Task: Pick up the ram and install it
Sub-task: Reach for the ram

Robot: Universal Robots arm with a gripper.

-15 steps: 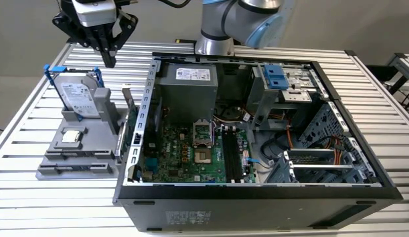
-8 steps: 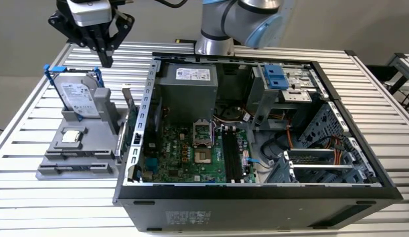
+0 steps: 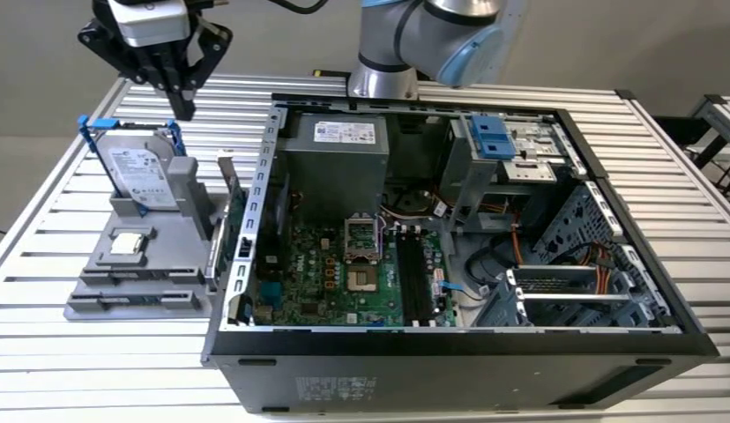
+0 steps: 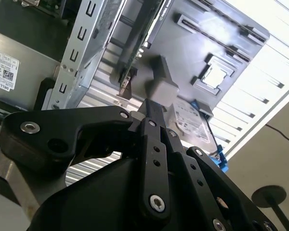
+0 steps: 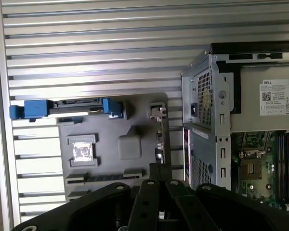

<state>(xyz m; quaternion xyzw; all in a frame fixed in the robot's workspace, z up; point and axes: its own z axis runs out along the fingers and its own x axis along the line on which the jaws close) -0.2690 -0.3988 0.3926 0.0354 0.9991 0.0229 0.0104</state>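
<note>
My gripper (image 3: 184, 109) hangs high at the exterior view's left, above the back of a grey parts fixture (image 3: 100, 264), its fingers shut with nothing between them. A thin dark stick that looks like the ram (image 3: 145, 302) lies in the fixture's front slot, well below and in front of the gripper. The long black memory slots (image 3: 418, 273) sit on the motherboard inside the open computer case (image 3: 269, 167). In both wrist views the black fingertips (image 5: 159, 169) (image 4: 151, 115) point down toward the fixture (image 5: 135, 110) (image 4: 241, 53).
A hard drive in a blue caddy (image 3: 142, 167) stands upright at the fixture's back, just under the gripper. A processor chip (image 3: 130, 244) lies mid-fixture. A green expansion card (image 3: 234, 238) stands between the fixture and the case wall. The arm's base (image 3: 383, 79) stands behind the case.
</note>
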